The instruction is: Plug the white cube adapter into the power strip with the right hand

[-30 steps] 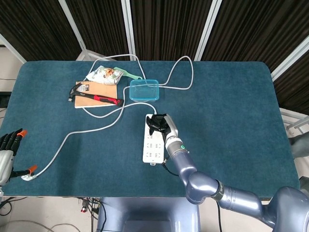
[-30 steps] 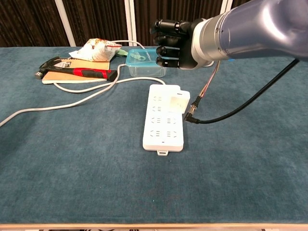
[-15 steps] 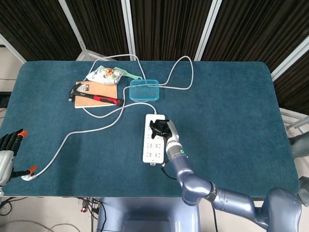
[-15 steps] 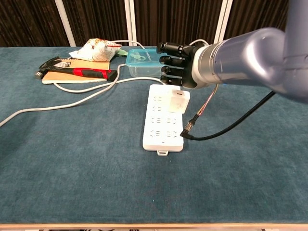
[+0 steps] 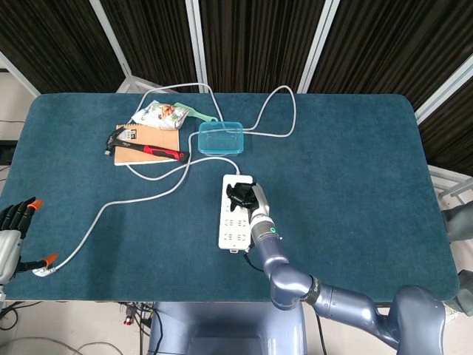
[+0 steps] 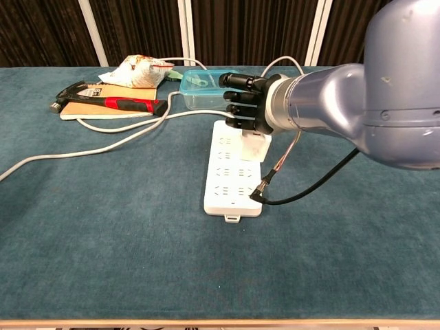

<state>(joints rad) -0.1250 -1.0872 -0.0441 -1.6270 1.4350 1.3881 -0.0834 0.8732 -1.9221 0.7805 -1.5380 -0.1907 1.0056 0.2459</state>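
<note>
The white power strip (image 5: 234, 223) (image 6: 233, 187) lies flat near the table's middle, its cord running off the far end. The white cube adapter (image 6: 256, 146) sits on the strip's far right sockets; only its lower part shows in the chest view, and the head view hides it under the hand. My right hand (image 5: 243, 195) (image 6: 245, 103) is low over the adapter with its black fingers curled in, hovering just above the adapter's top. My left hand (image 5: 12, 229) hangs at the table's front left corner, fingers spread, holding nothing.
A clear blue container (image 5: 220, 137) (image 6: 203, 89) stands just beyond the strip. Further left lie a red-handled hammer (image 5: 150, 151) on a brown board (image 5: 164, 140) and a snack bag (image 5: 158, 113). A white cable (image 5: 133, 198) loops across the left half. A black wire (image 6: 311, 188) trails from my wrist beside the strip.
My right hand has come down from above the strip's far end toward the adapter. The adapter, strip and left hand have stayed put.
</note>
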